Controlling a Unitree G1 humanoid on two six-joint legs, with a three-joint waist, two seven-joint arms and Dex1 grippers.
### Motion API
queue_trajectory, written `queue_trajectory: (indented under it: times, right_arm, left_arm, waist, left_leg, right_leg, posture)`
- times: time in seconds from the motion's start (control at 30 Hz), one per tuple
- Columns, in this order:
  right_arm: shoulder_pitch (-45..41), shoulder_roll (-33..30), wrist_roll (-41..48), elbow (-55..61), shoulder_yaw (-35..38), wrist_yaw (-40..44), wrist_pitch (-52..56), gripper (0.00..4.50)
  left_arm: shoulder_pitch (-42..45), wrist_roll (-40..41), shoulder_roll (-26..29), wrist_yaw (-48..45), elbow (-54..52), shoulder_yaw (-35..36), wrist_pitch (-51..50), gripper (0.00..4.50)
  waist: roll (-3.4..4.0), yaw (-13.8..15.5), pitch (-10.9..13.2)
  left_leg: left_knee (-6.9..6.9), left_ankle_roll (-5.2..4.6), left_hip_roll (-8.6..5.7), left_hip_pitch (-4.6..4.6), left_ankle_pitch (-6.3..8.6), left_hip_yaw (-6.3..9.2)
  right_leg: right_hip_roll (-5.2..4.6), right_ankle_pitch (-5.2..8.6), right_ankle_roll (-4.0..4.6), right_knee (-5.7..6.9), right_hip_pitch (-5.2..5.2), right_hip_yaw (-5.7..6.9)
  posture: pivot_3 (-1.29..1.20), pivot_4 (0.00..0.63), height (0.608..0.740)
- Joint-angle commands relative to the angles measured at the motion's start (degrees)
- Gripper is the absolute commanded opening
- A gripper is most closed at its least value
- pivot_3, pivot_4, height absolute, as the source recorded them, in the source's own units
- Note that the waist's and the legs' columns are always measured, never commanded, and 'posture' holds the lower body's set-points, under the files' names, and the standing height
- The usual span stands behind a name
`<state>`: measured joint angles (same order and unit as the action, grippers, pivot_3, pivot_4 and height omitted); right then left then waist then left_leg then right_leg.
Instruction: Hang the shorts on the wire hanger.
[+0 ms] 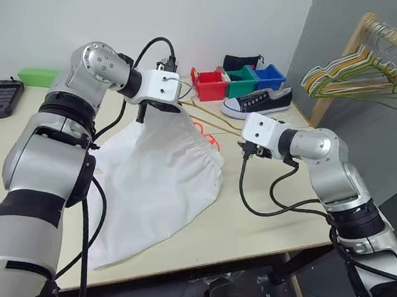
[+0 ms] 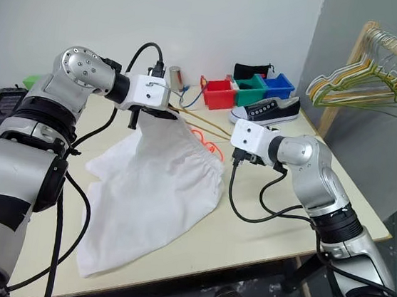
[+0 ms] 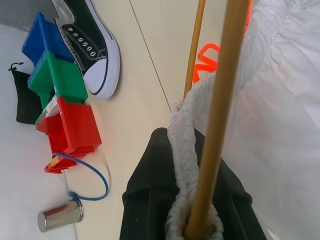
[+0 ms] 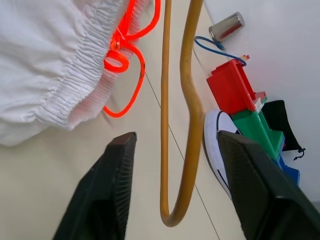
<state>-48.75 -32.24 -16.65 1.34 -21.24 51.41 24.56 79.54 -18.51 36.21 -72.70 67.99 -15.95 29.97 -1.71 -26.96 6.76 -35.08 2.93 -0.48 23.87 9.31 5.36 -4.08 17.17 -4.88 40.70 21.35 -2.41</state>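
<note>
Pinching the shorts' (image 1: 160,173) waistband and the wire hanger (image 3: 215,125) together at frame centre, the left gripper (image 1: 146,108) lifts them, while the right gripper (image 4: 175,165) gapes empty right of them.

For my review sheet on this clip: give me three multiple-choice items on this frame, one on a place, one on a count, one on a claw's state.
1. Where does the black-and-white sneaker stand?
A. beside the coloured bins
B. on the shorts
C. on the floor

2. How many coloured bins stand in the row?
A. one
B. three
C. five

3. What is the left claw doing?
A. hanging open
B. shut on the sneaker
C. shut on the shorts' waistband and the wire hanger

Answers:
1 A: it sits on the table just in front of them.
2 B: red, green, blue.
3 C: the left wrist view shows the shorts and the wire hanger pinched between its fingers.
</note>
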Motion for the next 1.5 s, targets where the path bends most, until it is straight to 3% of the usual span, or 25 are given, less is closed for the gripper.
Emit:
queue_trajectory:
  times: [0.03,0.13,0.4,0.63,0.77,1.03,1.13,1.5]
  right_arm:
    - [-1.0,-3.3,2.39,2.88,3.69,3.45,1.69,3.74]
    - [0.16,-5.94,6.22,4.34,5.56,7.62,4.78,4.43]
    - [3.12,-7.04,17.12,5.84,9.7,13.52,18.22,4.47]
    - [4.2,9.04,26.82,1.38,13.41,4.9,36.04,4.47]
    - [1.66,18.3,28.35,-10.6,14.99,-1.94,37.04,4.47]
    - [-1.81,22.32,28.29,-23.59,14.29,-5.2,30.88,4.47]
    - [-2.22,22.12,28.66,-24.58,14.33,-4.99,29.35,3.96]
    - [-2.23,19.98,32.2,-20.47,14.96,-3.61,29.4,1.28]
  left_arm:
    - [-1.74,2.31,1.46,-1.86,-2.55,1.59,-1.75,0.04]
    - [-4.78,3.94,2.28,-4.11,-4.98,2.32,-3.99,0.04]
    - [-14.31,10.4,4.31,-6.59,-15.77,6.23,-15.41,0.04]
    - [-25.52,18.49,8.96,-7.23,-34.44,12.3,-35.68,0.04]
    - [-32.06,22.07,11.36,-6.09,-44.31,15.17,-45.17,0.04]
    - [-37.8,24.82,14.6,-3.11,-53.14,16.72,-51.25,0.04]
    - [-38.79,25.48,15.44,-2.44,-54.62,16.74,-51.96,0.04]
    - [-39.25,26.4,16.13,-0.98,-54.9,15.96,-51.97,0.04]
  waist:
    - [0.0,-0.01,0.0]
    - [0.0,-0.07,0.0]
    - [-0.01,-0.01,-0.01]
    - [-0.05,-0.15,-0.05]
    - [-0.11,0.72,-0.12]
    - [-0.12,4.37,-0.14]
    - [-0.14,5.48,-0.16]
    - [-0.14,6.39,-0.17]
  left_leg:
    - [0.0,0.0,0.0,0.0,0.0,0.0]
    - [0.0,0.0,0.0,0.0,0.0,0.0]
    - [0.01,0.0,0.03,-0.01,0.0,0.05]
    - [0.03,-0.01,0.07,-0.09,0.0,0.3]
    - [0.03,-0.02,0.06,-0.08,-0.02,0.47]
    - [0.02,-0.03,-0.02,-0.07,-0.03,0.56]
    - [0.02,-0.03,-0.03,-0.08,-0.03,0.55]
    - [0.02,0.0,0.01,-0.08,-0.04,0.55]
  right_leg:
    - [0.0,0.0,0.0,0.0,0.0,0.0]
    - [-0.01,0.0,0.0,0.01,0.01,0.0]
    - [0.0,0.0,-0.01,0.02,-0.01,0.03]
    - [0.11,0.0,0.01,0.18,0.0,0.02]
    - [0.1,0.0,0.02,0.18,-0.01,0.03]
    - [0.11,-0.13,0.23,0.18,-0.01,0.05]
    - [0.15,-0.11,0.2,0.16,-0.01,0.05]
    - [0.34,-0.04,0.09,0.15,0.01,0.07]
  posture:
    - [-0.36,0.0,0.74]
    - [-0.36,0.009,0.74]
    - [-0.34,0.025,0.74]
    - [-0.31,0.027,0.74]
    - [-0.28,0.027,0.74]
    - [-0.23,0.019,0.74]
    - [-0.23,0.014,0.74]
    - [-0.24,0.018,0.74]
